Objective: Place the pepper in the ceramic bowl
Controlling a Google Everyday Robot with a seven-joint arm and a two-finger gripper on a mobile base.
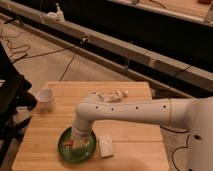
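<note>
The gripper [76, 143] hangs low over the ceramic bowl [64, 148], still a little above its rim, which makes sense if the idea is to let go close to the glaze and not from a height. I can't tell how its fingers stand; the wrist hides them. Right at its tip, seen against the bowl, there is a small red-orange shape [71, 145] that I take to be the pepper, though whether it is gripped or lying free I cannot say. Just beside the gripper a small pale packet [105, 145] lies flat on the wooden table [135, 137]. Farther back, well beyond the wrist, sit a white cup [46, 99] to the left and a light wrapped item [111, 95] near the table's far edge.
</note>
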